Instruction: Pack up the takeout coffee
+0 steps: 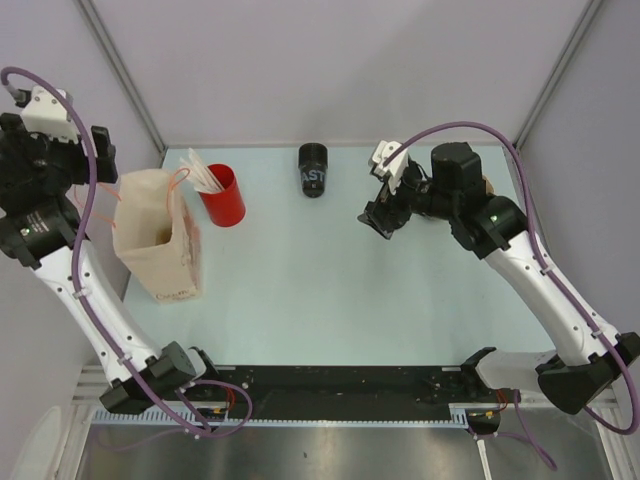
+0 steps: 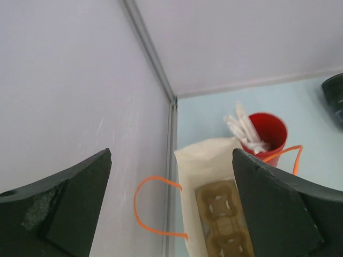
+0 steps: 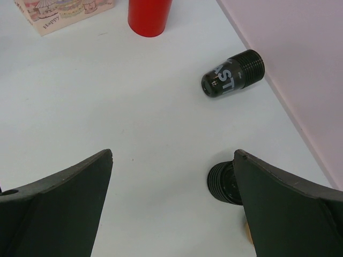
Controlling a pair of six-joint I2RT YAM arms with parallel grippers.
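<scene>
The pale tabletop (image 1: 330,290) carries everything. At its left edge stands the paper bag (image 1: 150,245), mouth open upward, with a brown moulded tray (image 2: 220,214) showing inside. The left jaws hang above the bag, spread wide with nothing between them. Just beside the bag, toward the back, stands the red cup (image 1: 225,198) of white sticks. The coffee (image 1: 313,172) is well apart from the bag, near the back wall at mid-table. It seems to lie on its side, ribbed end toward the wall. The right jaws, also wide open and empty, hover to its right, short of it. A squat black piece (image 3: 222,184) sits close under one right finger.

The step looks like the reach for the coffee, with the packing itself not begun. To do it well, I would bring the right jaws down across the cup's body, centred so it cannot roll away. I would close them gently, since a disposable cup may crush, and steer clear of the squat piece. The cup then needs turning upright, carrying clear of the sticks and lowering into the bag.
</scene>
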